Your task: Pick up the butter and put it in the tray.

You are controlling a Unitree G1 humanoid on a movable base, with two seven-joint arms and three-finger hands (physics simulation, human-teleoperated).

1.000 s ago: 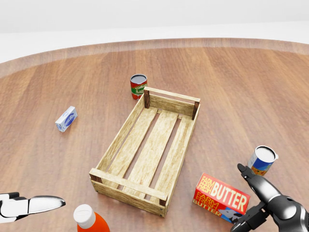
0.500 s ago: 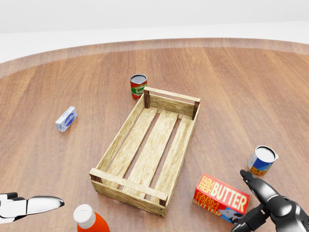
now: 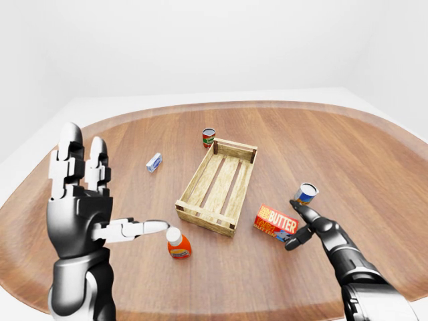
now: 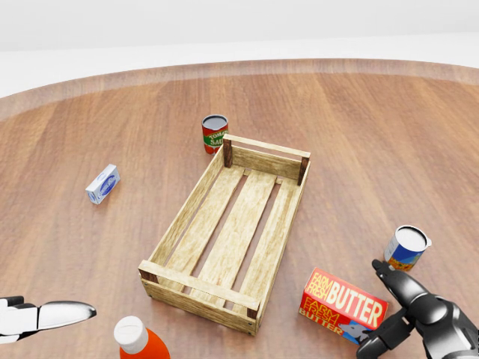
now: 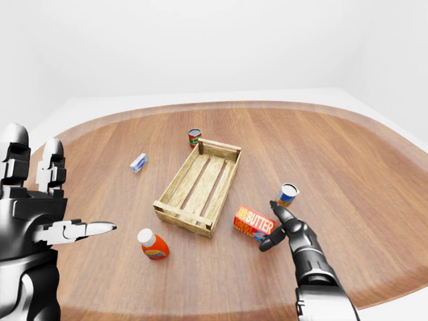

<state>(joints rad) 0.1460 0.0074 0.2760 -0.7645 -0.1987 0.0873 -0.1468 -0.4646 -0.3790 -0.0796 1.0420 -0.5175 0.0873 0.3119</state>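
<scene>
The butter (image 4: 344,305) is a red box with white lettering, lying flat on the wooden table to the lower right of the tray. The tray (image 4: 187,217) is an empty wooden slatted crate in the middle of the head view. My right hand (image 4: 376,308) is open at the butter's right end, with its index finger above that end and its thumb below it. I cannot tell whether it touches the box. My left hand (image 3: 110,200) is open and empty, raised at the left of the left-eye view, far from the butter.
A red tomato can (image 4: 215,134) stands just above the tray's top end. A small blue and white box (image 4: 102,184) lies to the left. A blue and orange can (image 4: 407,248) stands close above my right hand. An orange bottle (image 4: 138,340) stands below the tray.
My right hand has dropped slightly and drawn a little closer to the butter's right end. My left hand has drawn slightly back to the left. The butter and tray have not moved.
</scene>
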